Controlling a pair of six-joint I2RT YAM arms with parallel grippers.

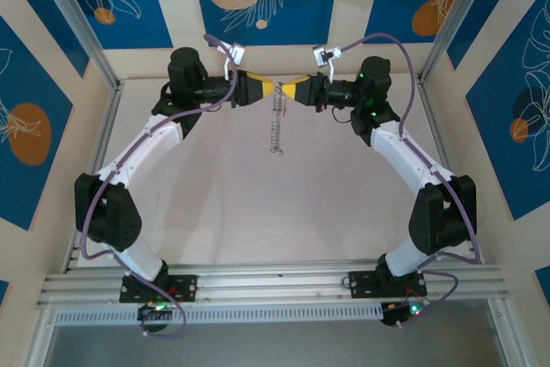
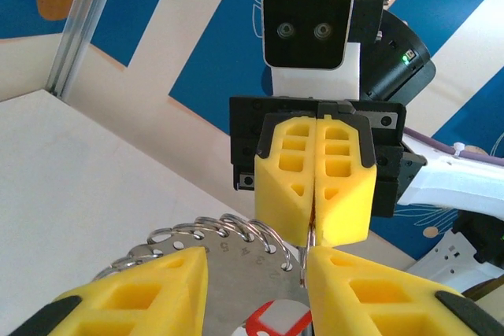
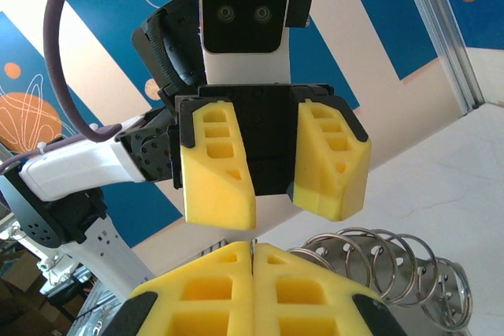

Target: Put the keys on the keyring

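While tip to tip, left pincer (image 3: 274, 210) half-wide, right pincer (image 2: 313, 234) tight on the keyring (image 1: 276, 126).

top ext: high behind, looks down | L wrist: close, faces right gripper (image 2: 313, 238) | R wrist: close, faces left gripper (image 3: 276, 214)

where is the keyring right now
In the top view the keyring is at the far centre of the table, stretching toward the near side from where the left gripper and right gripper meet.
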